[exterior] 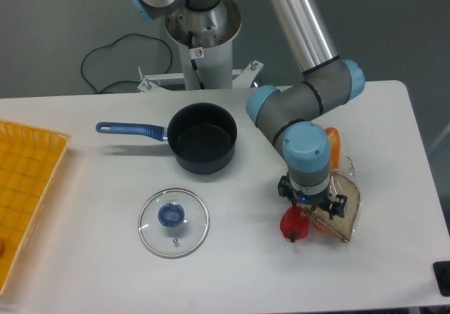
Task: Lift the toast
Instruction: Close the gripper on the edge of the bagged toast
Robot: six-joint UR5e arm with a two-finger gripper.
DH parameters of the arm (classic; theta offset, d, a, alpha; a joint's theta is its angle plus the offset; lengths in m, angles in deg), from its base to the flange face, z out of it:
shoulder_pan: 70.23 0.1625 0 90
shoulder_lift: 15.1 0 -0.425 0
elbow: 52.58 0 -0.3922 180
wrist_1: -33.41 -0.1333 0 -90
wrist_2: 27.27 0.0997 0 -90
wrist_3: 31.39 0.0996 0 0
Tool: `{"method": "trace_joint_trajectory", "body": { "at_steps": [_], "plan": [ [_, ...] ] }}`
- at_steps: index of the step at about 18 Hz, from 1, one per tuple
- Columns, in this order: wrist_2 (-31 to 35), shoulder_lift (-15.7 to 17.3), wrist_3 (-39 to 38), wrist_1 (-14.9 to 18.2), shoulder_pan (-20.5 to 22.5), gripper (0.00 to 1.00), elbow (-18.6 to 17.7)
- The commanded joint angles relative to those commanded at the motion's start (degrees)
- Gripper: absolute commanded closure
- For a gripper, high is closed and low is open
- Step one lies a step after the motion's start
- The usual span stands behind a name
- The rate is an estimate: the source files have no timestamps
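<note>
Tool [311,209] lowered over the toast's [346,208] left edge, beside the red pepper [294,223]; finger spread cannot be told.

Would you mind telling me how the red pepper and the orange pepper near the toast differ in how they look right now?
The red pepper is short and rounded, while the orange pepper is long and narrow. The red pepper shows almost whole; the orange pepper is largely hidden behind the arm. The red pepper lies at the front left of the toast, the orange pepper behind it. Both rest on the white table.
</note>
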Motion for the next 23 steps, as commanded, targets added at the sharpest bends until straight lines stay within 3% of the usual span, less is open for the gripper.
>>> {"method": "trace_joint_trajectory", "body": {
  "at_steps": [9, 16, 23],
  "plan": [
    [0.0, -0.2, 0.0, 0.0, -0.2, 0.23, 0.0],
    [0.0, -0.2, 0.0, 0.0, -0.2, 0.41, 0.0],
    [0.0, -0.1, 0.2, 0.0, -0.2, 0.52, 0.0]
  ]
}}
